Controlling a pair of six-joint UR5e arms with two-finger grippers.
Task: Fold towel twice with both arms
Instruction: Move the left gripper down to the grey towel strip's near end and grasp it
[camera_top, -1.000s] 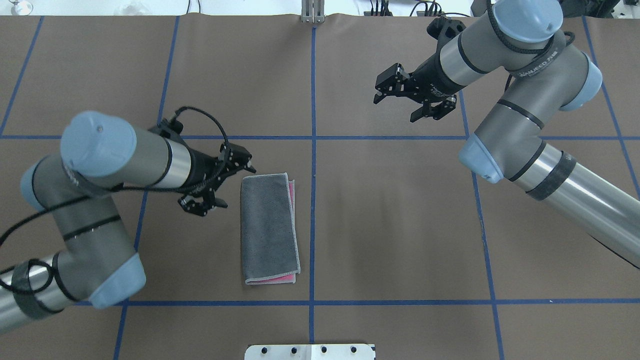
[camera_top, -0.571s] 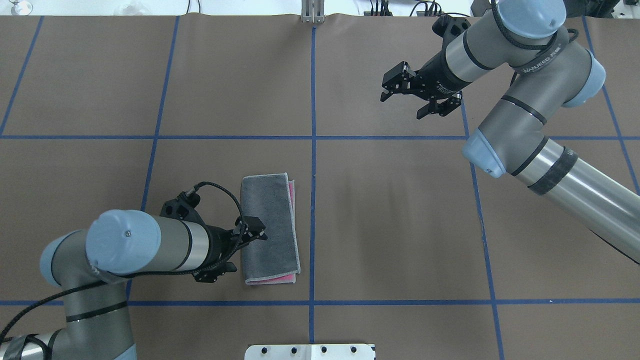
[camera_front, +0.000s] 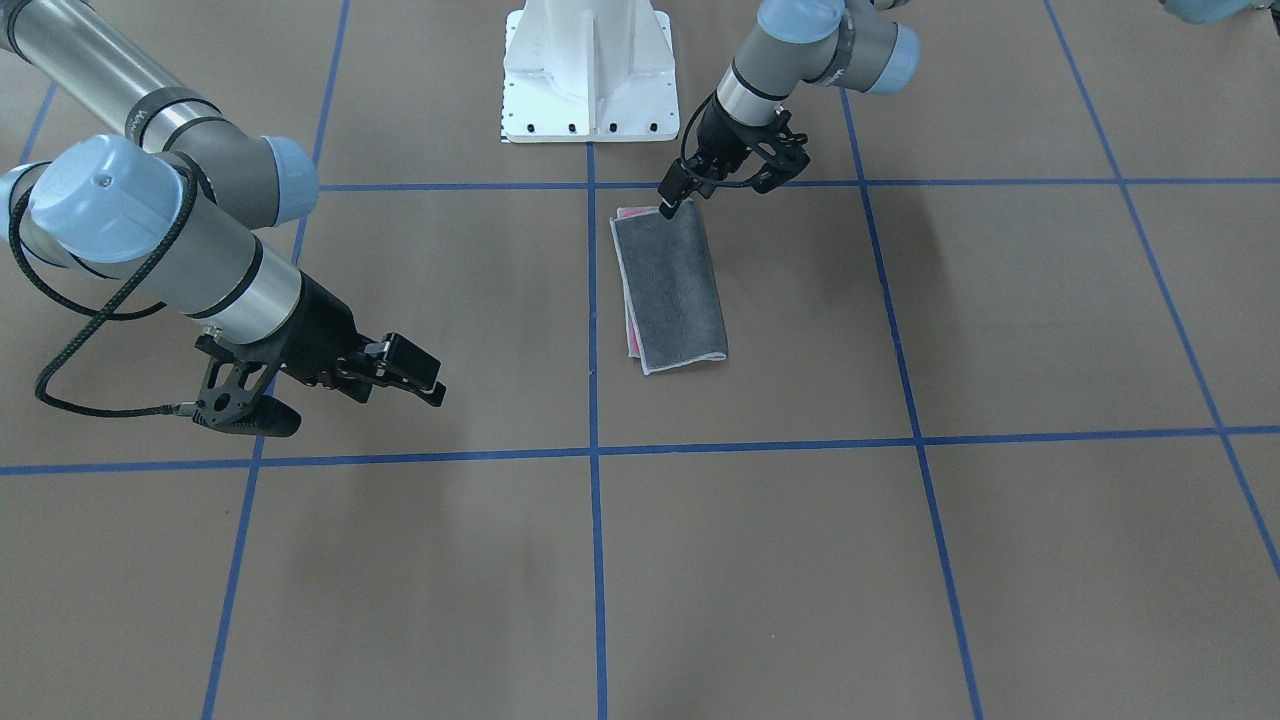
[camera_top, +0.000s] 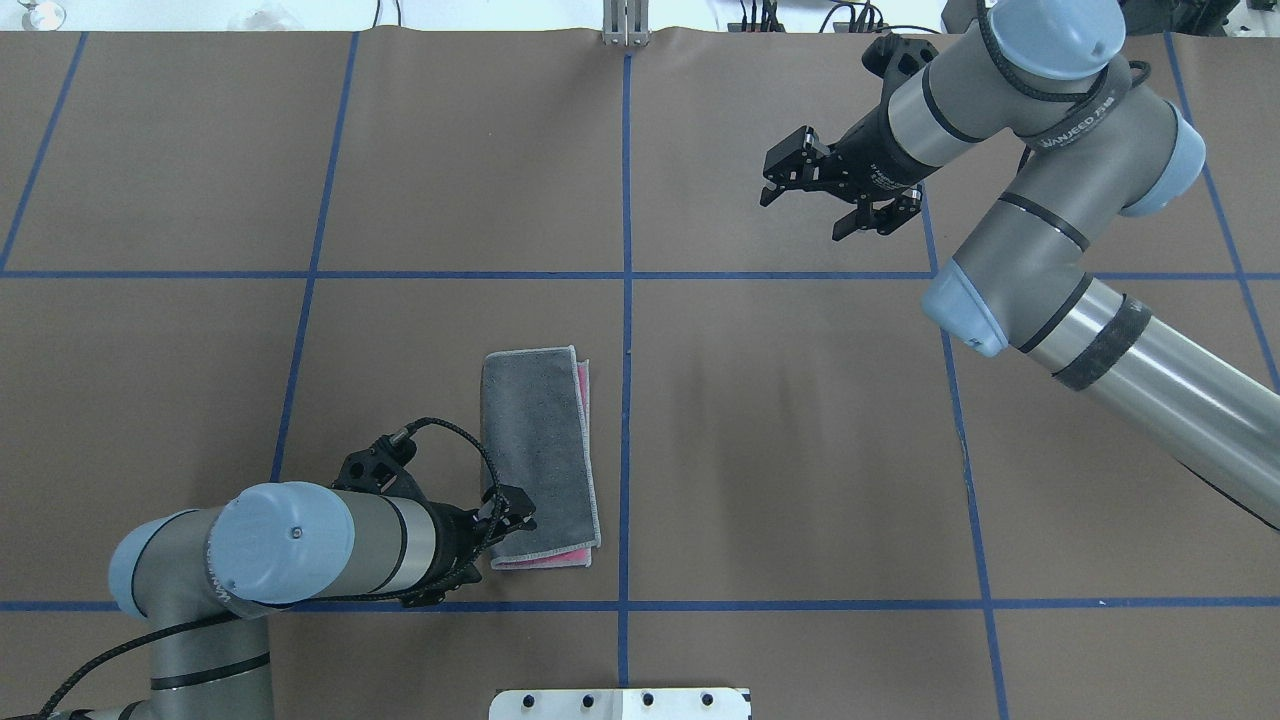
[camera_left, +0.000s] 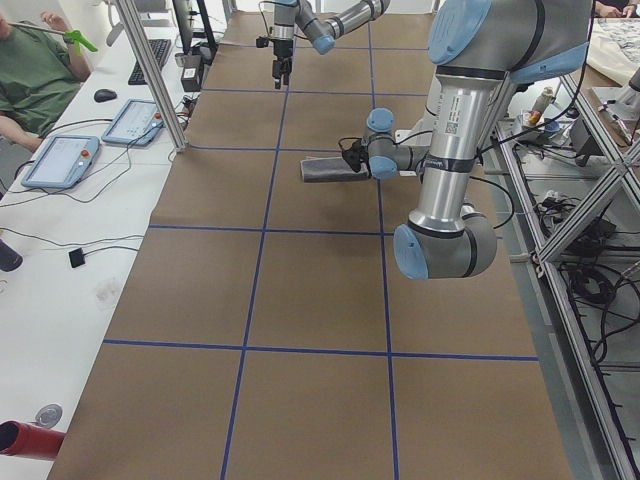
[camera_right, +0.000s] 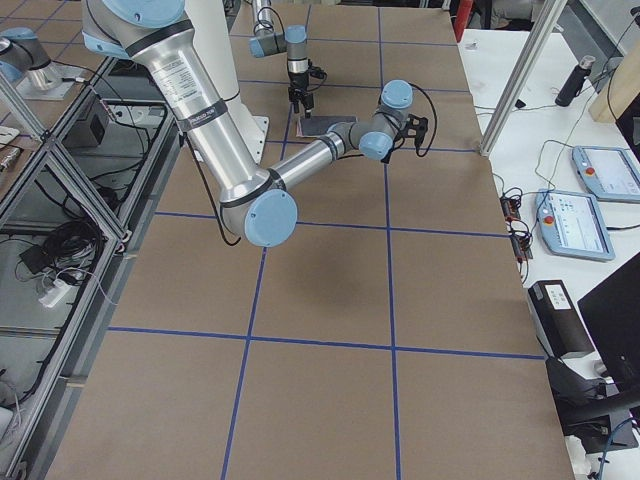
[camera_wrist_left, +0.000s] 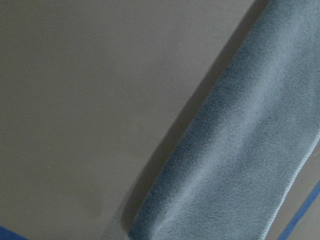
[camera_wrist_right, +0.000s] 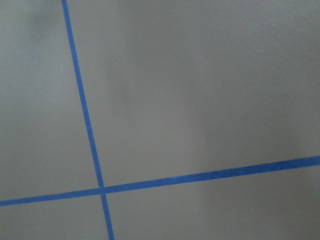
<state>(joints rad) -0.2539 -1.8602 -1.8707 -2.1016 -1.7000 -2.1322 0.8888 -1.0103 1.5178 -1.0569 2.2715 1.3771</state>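
The towel (camera_top: 540, 455) lies folded in a narrow strip, grey face up, with pink showing along its right and near edges. It also shows in the front view (camera_front: 670, 290) and fills the right part of the left wrist view (camera_wrist_left: 240, 165). My left gripper (camera_top: 478, 552) is open at the towel's near left corner, with one fingertip (camera_front: 668, 206) just over that corner. My right gripper (camera_top: 806, 210) is open and empty above bare table, far from the towel at the back right; in the front view (camera_front: 350, 400) it hangs at the left.
The brown table cover (camera_top: 780, 440) is marked with blue tape lines (camera_wrist_right: 90, 125). The white pedestal base (camera_front: 590, 70) stands at the table's near edge, just in front of the towel. A side desk with tablets (camera_left: 60, 160) and a seated person lies beyond the far edge.
My left gripper has moved along the towel's left edge from its far corner to its near corner, toward the robot. My right gripper has shifted slightly to the right. The towel has not moved.
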